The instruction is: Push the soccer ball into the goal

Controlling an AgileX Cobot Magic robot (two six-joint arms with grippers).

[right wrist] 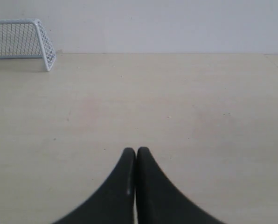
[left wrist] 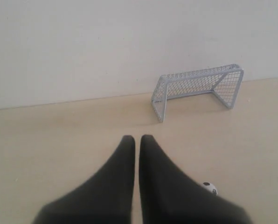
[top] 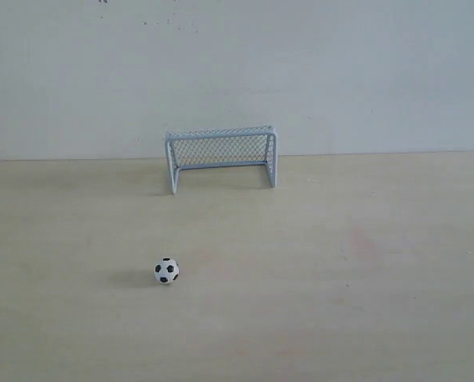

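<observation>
The soccer ball (top: 166,270), tiny and white with black patches, rests on the pale wooden table, well in front of the goal (top: 221,156) and a little to its left. The goal, a grey-white frame with mesh netting, stands against the back wall with its mouth facing forward. Neither arm shows in the exterior view. In the left wrist view my left gripper (left wrist: 137,138) is shut and empty, the soccer ball (left wrist: 211,188) peeking out beside one finger and the goal (left wrist: 197,88) ahead. My right gripper (right wrist: 136,150) is shut and empty, with the goal (right wrist: 21,41) far off.
A plain pale wall (top: 237,72) runs along the back edge of the table (top: 364,263). Nothing else stands on the wooden surface.
</observation>
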